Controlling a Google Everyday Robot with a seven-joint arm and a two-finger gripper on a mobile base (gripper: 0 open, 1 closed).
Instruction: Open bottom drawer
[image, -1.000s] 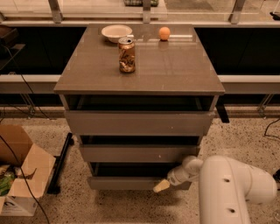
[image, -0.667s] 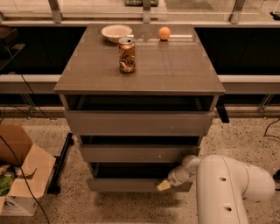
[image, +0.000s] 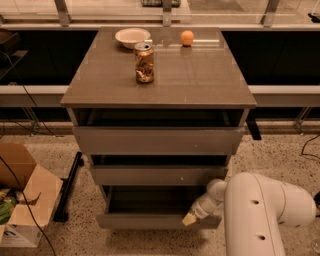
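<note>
The bottom drawer (image: 145, 220) is the lowest, slimmest grey-beige front of the cabinet's three. It stands pulled out a little, with a dark gap above it. My gripper (image: 190, 218) is at the right end of that front, its pale tip against the top edge. The white arm (image: 265, 215) reaches in from the lower right. The middle drawer (image: 157, 175), with a small white speck, and the top drawer (image: 157, 141) sit above.
On the cabinet top (image: 200, 75) stand a can (image: 144, 63), a white bowl (image: 132, 37) and an orange (image: 187, 38). A cardboard box (image: 25, 200) lies on the floor at the left. A black bar (image: 67, 187) lies beside the cabinet.
The bottom drawer front has come forward and lower in the view. My gripper moved with it, staying at its right end.
</note>
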